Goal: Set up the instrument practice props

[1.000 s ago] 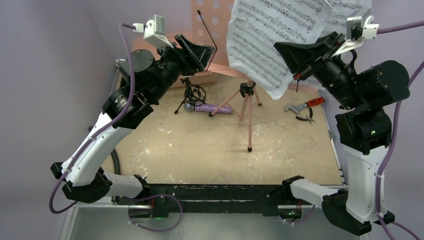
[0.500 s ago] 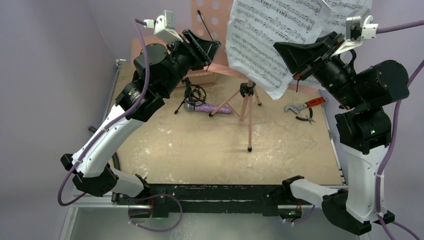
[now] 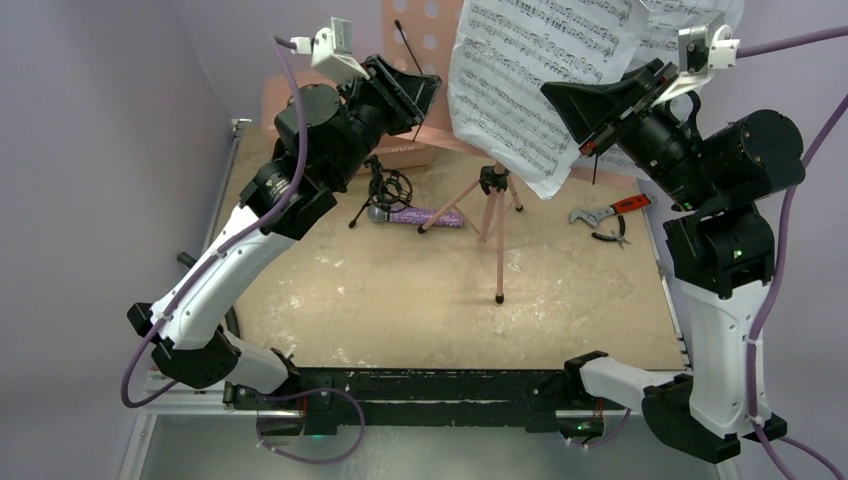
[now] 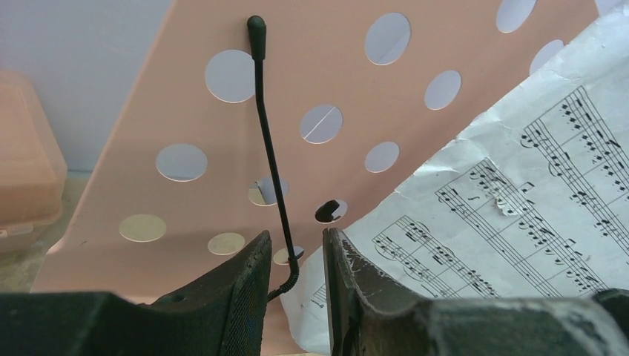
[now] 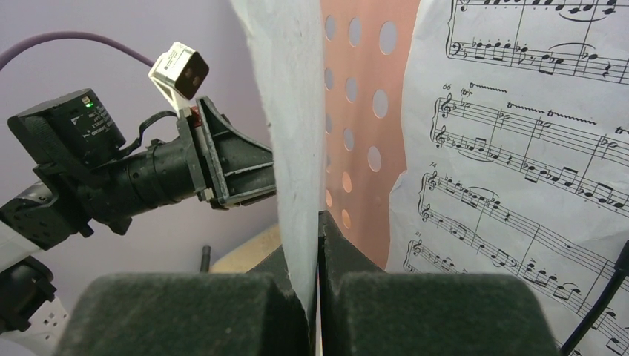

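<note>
The pink perforated music stand rises on tripod legs at the table's back. White sheet-music pages lean against its desk. My right gripper is shut on the edge of one page, held edge-on in the right wrist view. My left gripper is open, its jaws either side of the stand's thin black wire page-holder, next to a page corner. The purple glitter microphone lies on the table beside the small black tripod mic stand.
A salmon-pink lidded case sits at the back behind the left arm and shows in the left wrist view. A red-handled wrench and pliers lie at the right back. Purple walls close in on both sides.
My left arm has risen and swung right, bringing its open jaws up to the stand's wire holder. My right gripper has shifted slightly up and left with the page.
</note>
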Motion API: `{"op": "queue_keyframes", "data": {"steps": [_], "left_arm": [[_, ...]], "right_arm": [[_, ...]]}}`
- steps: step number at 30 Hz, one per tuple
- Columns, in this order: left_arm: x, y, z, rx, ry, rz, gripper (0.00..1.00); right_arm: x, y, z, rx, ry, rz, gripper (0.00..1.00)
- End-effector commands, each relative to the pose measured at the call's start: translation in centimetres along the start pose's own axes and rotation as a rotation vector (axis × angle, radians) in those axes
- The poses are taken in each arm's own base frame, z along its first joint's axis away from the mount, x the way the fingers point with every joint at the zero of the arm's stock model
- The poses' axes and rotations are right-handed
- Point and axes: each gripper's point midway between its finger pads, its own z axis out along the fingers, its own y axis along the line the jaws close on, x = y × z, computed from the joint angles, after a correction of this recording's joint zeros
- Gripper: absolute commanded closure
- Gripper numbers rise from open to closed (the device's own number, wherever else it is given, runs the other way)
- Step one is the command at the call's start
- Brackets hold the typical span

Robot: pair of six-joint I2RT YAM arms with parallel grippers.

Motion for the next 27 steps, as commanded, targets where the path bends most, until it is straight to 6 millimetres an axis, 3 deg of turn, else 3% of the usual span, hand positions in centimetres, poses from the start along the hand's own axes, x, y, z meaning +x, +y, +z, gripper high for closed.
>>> {"op": "queue_keyframes", "data": {"steps": [1,8,13,24,27], "left_arm": [[-1.7,-0.8,0.3,0.022,-0.053,-0.052,0.7],[-1.7,-0.5,0.1,0.022,-0.057,-0.06,0.76],[-1.9,-0.4,-0.1,0.031,-0.068,-0.08,0.86],[-2.3,-0.3,-0.3,0.039,-0.094,-0.134,0.92],[-2.4,-0.4,-0.3,0.049,-0.09,-0.136,1.0]], "right_arm": [[-1.1,0.7,-0.1,-0.023,-0.027,-0.016,1.0],[-1.1,0.6,0.0,-0.023,-0.03,-0.016,1.0],[-1.2,0.7,0.3,-0.039,-0.028,-0.011,1.0],[-1.1,-0.1,1.3,-0.018,-0.028,0.017,1.0],[-1.0,-0.4,1.7,-0.012,-0.027,0.019,1.0]]}}
